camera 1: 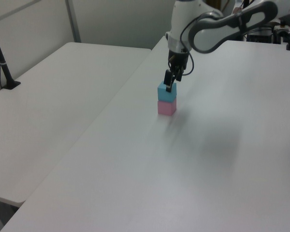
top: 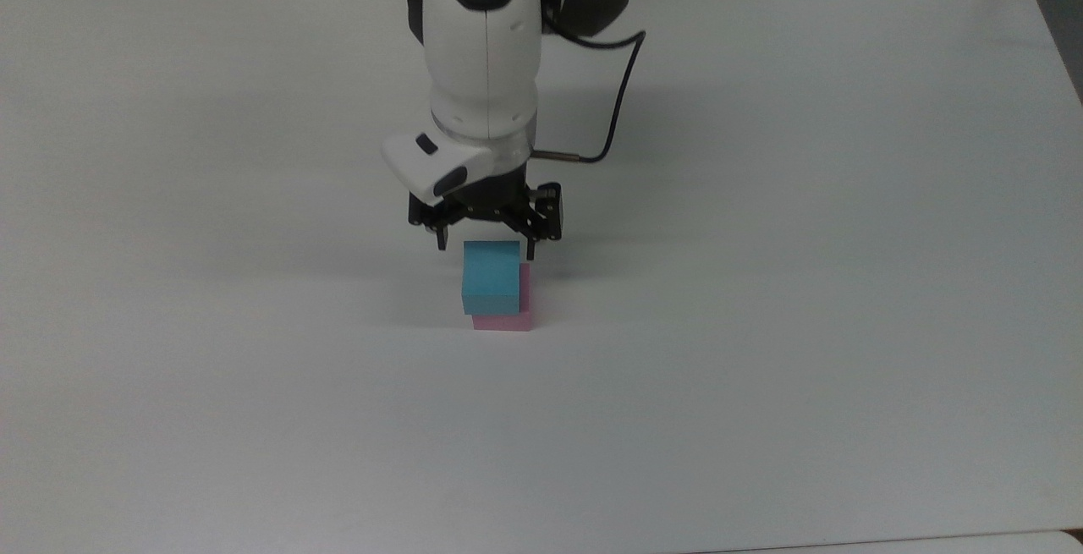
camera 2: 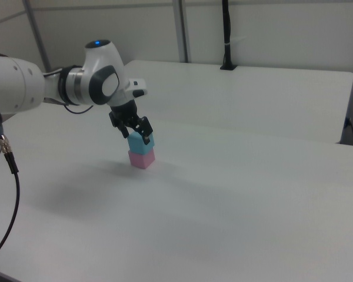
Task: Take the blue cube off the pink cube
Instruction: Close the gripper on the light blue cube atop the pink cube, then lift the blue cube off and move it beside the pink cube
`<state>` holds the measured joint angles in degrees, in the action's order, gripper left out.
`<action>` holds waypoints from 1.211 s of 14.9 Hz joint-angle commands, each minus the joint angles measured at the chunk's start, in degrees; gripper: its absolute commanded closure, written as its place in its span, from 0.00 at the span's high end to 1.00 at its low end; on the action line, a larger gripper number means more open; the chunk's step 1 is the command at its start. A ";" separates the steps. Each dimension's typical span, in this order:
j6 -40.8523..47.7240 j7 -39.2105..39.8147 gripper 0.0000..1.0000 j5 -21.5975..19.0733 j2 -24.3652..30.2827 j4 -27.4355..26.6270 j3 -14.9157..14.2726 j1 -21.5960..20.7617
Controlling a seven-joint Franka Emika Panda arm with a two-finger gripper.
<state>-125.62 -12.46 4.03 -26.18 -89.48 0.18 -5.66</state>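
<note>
The blue cube [top: 491, 278] [camera 1: 166, 92] [camera 2: 140, 143] rests on top of the pink cube [top: 506, 319] [camera 1: 166, 108] [camera 2: 142, 159], set a little off its edges, near the middle of the white table [top: 761, 283]. My gripper [top: 485, 251] [camera 1: 169, 86] [camera 2: 133, 133] hangs open just above the blue cube, its black fingers spread wider than the cube and straddling the cube's upper edge in the top view. Nothing is between the fingers. The pink cube's top face is hidden by the blue cube.
A second white table [camera 1: 53, 92] adjoins the first on the left view's left. A black post [camera 1: 2, 63] [camera 2: 226, 35] stands on that table's far edge. The arm's black cable [top: 613, 114] loops beside the wrist.
</note>
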 commanded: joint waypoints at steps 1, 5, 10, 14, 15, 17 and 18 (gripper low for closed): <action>-0.95 0.33 1.00 -0.34 -1.24 1.76 -0.27 -0.49; -0.95 0.68 0.36 -0.42 -1.33 1.67 -0.27 -0.49; -0.51 0.94 0.22 -0.25 -0.28 1.76 -0.27 -0.32; -0.15 3.83 0.23 -0.25 1.57 1.59 -0.89 2.75; -0.33 6.11 0.25 -0.16 0.87 1.33 -0.89 4.33; -0.94 8.67 0.31 2.11 -1.32 1.32 -0.89 8.11; -0.95 9.63 0.38 3.52 -2.46 1.32 -0.89 9.51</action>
<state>-126.41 -6.11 5.03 -26.88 -87.38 -0.63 0.81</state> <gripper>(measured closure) 0.427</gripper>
